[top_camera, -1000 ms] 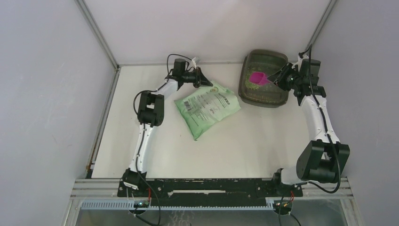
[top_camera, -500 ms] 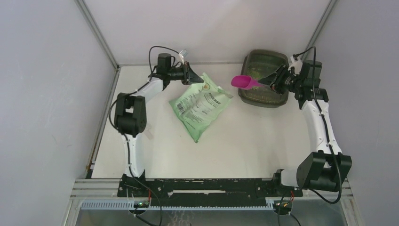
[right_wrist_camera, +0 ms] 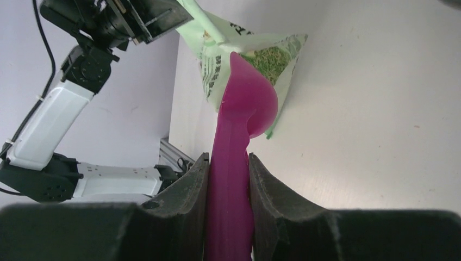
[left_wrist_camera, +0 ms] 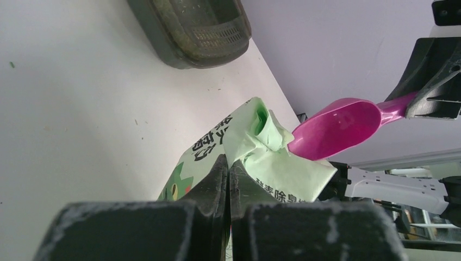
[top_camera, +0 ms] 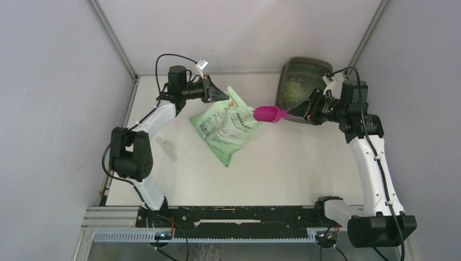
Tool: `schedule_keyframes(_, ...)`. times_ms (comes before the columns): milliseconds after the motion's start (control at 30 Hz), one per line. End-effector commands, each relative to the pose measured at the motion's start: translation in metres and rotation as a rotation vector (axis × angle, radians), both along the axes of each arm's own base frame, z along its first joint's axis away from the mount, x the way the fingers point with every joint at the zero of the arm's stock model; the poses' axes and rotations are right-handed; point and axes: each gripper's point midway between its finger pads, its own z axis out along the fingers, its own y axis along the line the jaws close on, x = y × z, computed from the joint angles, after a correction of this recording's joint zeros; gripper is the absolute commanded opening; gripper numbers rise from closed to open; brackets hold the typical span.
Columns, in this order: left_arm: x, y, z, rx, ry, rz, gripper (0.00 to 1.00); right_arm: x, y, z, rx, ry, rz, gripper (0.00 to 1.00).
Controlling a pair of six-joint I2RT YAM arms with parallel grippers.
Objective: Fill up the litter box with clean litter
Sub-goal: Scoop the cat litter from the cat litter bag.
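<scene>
The litter box [top_camera: 304, 87], a dark tray, stands at the back right and holds some clean litter [top_camera: 297, 89]; the left wrist view shows its end [left_wrist_camera: 190, 30]. A light-green printed bag [top_camera: 225, 128] lies mid-table with its top corner lifted. My left gripper [top_camera: 217, 93] is shut on that top edge [left_wrist_camera: 228, 162]. My right gripper [top_camera: 302, 112] is shut on the handle of a magenta scoop [top_camera: 267, 114]. The scoop's bowl [right_wrist_camera: 247, 100] sits at the bag's open mouth, where pale green granules [right_wrist_camera: 266, 57] show inside.
Grey walls close in the table on the left, back and right. A metal rail [top_camera: 244, 217] with the arm bases runs along the near edge. A small pale scrap [top_camera: 168, 148] lies on the table left of the bag.
The right gripper carried the scoop from above the litter box leftward to the bag's mouth. The left arm swung left, dragging the bag's top with it and lifting it.
</scene>
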Motion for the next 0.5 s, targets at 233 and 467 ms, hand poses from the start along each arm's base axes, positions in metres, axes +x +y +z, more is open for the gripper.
schedule_keyframes(233, -0.038, 0.006, 0.086, -0.047, -0.227, -0.030, 0.01, -0.042, 0.006, 0.004, -0.076, 0.009, 0.035, 0.00)
schedule_keyframes(467, -0.061, 0.001, 0.096, -0.061, -0.255, -0.076, 0.01, -0.044, 0.001, -0.008, -0.123, 0.042, 0.023, 0.00)
